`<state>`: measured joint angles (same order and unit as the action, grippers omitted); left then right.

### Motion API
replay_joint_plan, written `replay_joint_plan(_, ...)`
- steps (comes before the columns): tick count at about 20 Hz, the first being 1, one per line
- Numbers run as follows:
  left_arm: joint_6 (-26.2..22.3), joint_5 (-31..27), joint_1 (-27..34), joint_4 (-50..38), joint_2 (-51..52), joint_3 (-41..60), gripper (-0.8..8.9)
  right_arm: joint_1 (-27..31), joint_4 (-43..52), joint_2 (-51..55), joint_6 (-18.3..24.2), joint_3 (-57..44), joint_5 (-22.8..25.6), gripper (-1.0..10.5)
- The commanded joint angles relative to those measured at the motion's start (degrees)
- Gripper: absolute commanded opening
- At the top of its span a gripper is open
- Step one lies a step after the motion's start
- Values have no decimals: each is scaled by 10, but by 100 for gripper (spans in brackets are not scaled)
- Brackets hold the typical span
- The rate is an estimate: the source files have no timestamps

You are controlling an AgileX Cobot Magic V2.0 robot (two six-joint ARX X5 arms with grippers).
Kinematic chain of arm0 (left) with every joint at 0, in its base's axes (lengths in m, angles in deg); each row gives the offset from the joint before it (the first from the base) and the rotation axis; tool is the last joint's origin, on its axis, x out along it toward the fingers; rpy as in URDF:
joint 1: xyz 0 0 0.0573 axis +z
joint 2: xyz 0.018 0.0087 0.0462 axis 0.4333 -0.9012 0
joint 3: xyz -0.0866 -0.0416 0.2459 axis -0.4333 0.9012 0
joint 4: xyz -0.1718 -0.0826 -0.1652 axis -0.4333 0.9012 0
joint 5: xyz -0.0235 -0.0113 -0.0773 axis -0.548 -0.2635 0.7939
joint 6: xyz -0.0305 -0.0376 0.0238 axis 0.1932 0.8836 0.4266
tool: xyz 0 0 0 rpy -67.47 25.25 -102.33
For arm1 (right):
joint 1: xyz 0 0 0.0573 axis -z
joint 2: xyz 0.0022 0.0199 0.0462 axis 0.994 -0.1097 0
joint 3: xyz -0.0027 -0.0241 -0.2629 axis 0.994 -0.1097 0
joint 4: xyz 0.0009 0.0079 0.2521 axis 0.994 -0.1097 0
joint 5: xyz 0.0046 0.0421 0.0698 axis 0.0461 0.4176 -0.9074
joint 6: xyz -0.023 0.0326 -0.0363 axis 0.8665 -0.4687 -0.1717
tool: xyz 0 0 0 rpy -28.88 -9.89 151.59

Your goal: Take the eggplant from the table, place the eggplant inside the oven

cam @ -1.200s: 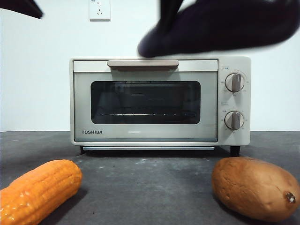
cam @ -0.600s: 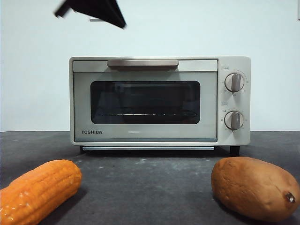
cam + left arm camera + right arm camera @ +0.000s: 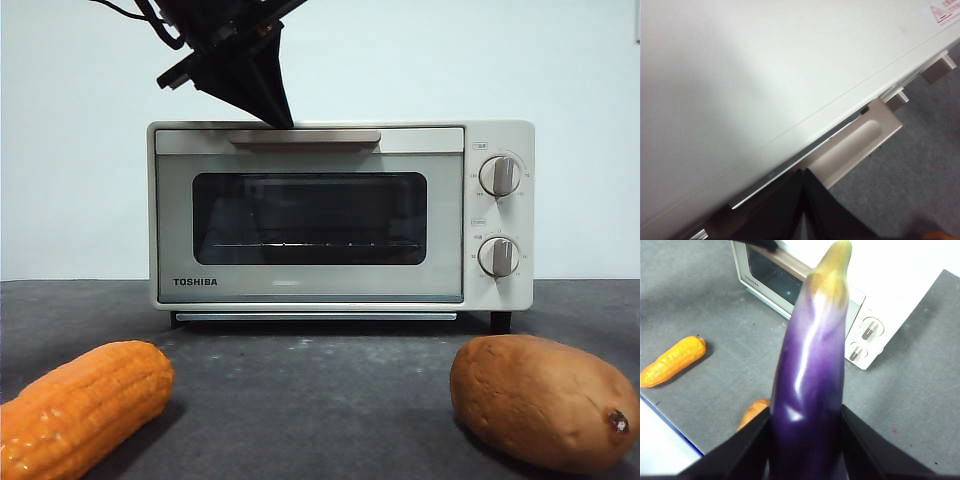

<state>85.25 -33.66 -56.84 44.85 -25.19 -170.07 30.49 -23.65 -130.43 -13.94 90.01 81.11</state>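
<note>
The glossy purple eggplant (image 3: 812, 380) shows only in the right wrist view. It points pale stem end first toward the oven (image 3: 790, 275), high over the table (image 3: 715, 300). My right gripper (image 3: 807, 417) is shut on its thick end. In the front view the cream-white oven (image 3: 310, 290) stands with its glass door shut. My left gripper (image 3: 275, 110) comes down from the top left, its tip at the left part of the beige handle (image 3: 305, 135). In the left wrist view the left gripper (image 3: 804, 175) is shut, its jaws pressed together just above the handle (image 3: 855, 145).
An orange corn cob (image 3: 85, 405) lies at the front left of the table (image 3: 320, 380). A brown sweet potato (image 3: 540, 400) lies at the front right. Two round knobs (image 3: 499, 175) sit on the oven's right side. A white wall stands behind.
The eggplant and the right gripper have left the front view. The left arm has come down from the top left corner to the oven's handle.
</note>
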Motion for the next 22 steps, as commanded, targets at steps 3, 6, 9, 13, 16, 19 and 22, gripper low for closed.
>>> replay_joint_plan(3, -24, -2, -8, 43, -27, -11, 6, -6, -3, -2, -11, 13, 3, 121)
replay_joint_plan(6, -24, 2, -25, 114, -24, -12, 6, -6, -9, -2, -10, 13, 3, 121)
replay_joint_plan(9, -25, 2, -54, 193, -18, -13, 6, -6, -8, -2, -11, 13, 3, 121)
replay_joint_plan(13, -23, 2, -99, 249, 0, -13, 6, -6, 2, -3, -10, 13, 0, 121)
replay_joint_plan(16, -17, 2, -121, 245, 31, -12, 6, -6, 3, -12, -10, 13, -2, 121)
replay_joint_plan(19, -2, -23, -123, 214, 72, 14, 6, -6, 6, -24, -2, 13, -2, 121)
replay_joint_plan(22, 26, -77, -101, 150, 133, 83, 6, -6, 13, -48, 16, 13, -2, 121)
